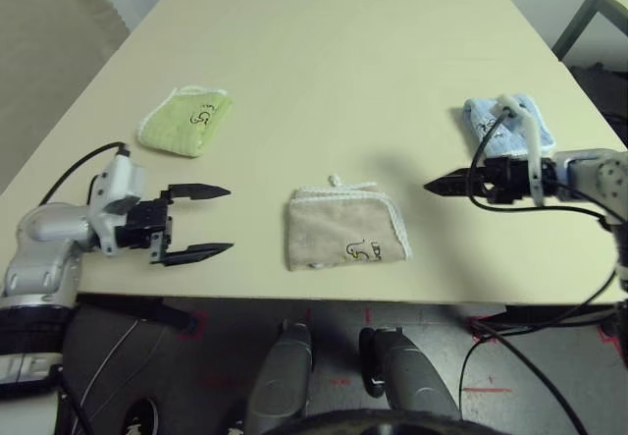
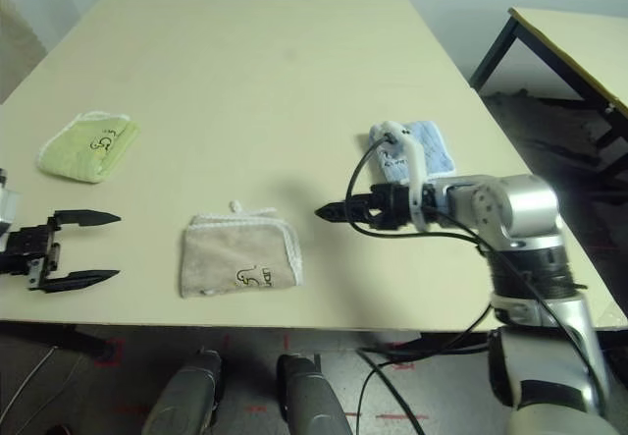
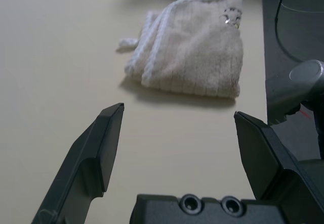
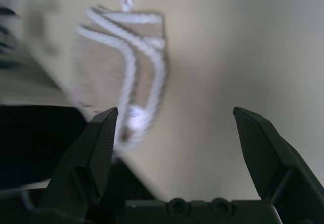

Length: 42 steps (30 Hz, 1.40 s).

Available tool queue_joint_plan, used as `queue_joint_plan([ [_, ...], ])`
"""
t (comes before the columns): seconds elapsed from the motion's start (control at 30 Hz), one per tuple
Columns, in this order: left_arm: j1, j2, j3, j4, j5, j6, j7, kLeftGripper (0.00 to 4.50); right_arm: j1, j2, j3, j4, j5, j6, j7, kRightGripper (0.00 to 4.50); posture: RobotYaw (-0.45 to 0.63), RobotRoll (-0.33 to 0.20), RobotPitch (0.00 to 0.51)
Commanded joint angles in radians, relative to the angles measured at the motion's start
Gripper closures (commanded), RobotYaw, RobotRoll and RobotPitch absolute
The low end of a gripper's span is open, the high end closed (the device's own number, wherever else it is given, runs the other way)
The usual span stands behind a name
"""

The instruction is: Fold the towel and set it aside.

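Observation:
The towel (image 1: 343, 229) lies folded into a small beige square with white edging near the table's front edge, its loop pointing away from me and a small logo at its front right corner. Nothing is touching it. My left gripper (image 1: 221, 221) hovers open a short way to the towel's left, fingers pointing at it, with nothing between them. In the left wrist view the towel (image 3: 192, 52) lies ahead of the spread fingers (image 3: 104, 148). My right gripper (image 1: 432, 187) hovers to the towel's right, pointing left at it. The right wrist view shows its fingers (image 4: 101, 138) spread wide and empty.
A folded light green towel (image 1: 186, 119) lies at the back left. A folded light blue towel (image 1: 505, 126) lies at the right, behind my right wrist. The table's front edge (image 1: 324, 302) runs just below the beige towel. Another table (image 2: 579, 42) stands at the far right.

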Motion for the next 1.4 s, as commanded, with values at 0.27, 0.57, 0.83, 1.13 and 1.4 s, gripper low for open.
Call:
queue_joint_plan([
  [0.27, 0.007, -0.011, -0.035, -0.065, 0.037, -0.014, 0.042, 0.04, -0.344, 0.150, 0.152, 0.926, 0.321, 0.041, -0.208, 0.00, 0.08, 0.000, 0.136],
  [0.57, -0.016, -0.002, -0.049, -0.090, 0.034, 0.015, 0.061, 0.04, 0.021, 0.004, 0.294, 0.246, 0.597, 0.041, -0.358, 0.00, 0.08, 0.000, 0.140],
  [0.83, -0.053, -0.003, -0.064, -0.087, 0.038, 0.029, 0.061, 0.04, 0.126, 0.033, 0.246, 0.102, 0.832, 0.041, -0.569, 0.00, 0.07, 0.000, 0.141],
  [1.13, -0.037, -0.009, -0.066, -0.138, 0.032, 0.049, 0.078, 0.04, 0.135, 0.278, 0.003, 0.203, 0.841, 0.017, -0.894, 0.00, 0.08, 0.000, 0.139],
  [1.4, -0.038, -0.012, -0.069, -0.151, 0.034, 0.055, 0.082, 0.04, 0.169, 0.402, -0.116, 0.181, 0.832, 0.011, -1.065, 0.00, 0.08, 0.000, 0.141],
])
